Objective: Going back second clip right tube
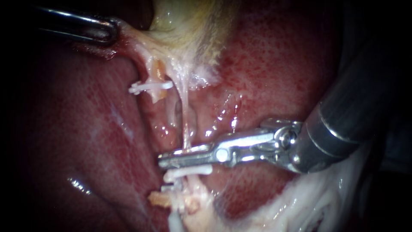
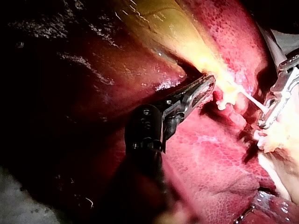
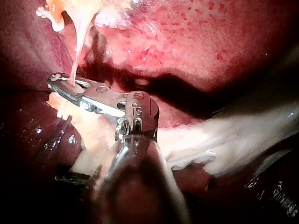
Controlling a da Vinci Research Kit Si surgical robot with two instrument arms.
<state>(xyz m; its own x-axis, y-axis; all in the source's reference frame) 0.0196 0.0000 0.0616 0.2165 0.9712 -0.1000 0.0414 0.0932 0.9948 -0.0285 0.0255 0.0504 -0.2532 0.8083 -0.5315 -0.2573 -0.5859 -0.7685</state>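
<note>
The right tube is a thin pale strand running down from the gallbladder into my right instrument. Its jaws lie close together across the tube's lower end, shut on it; the right wrist view shows the tube entering the jaws. A white clip sits on the tube just below the jaws, with another clip lower down. A further white clip crosses the stump of the left tube. My left instrument is shut on the gallbladder's edge, holding it up.
Dark red liver surrounds the tubes on both sides. Pale fatty tissue lies under the right instrument's thick shaft. Wet glints mark the groove between the tubes.
</note>
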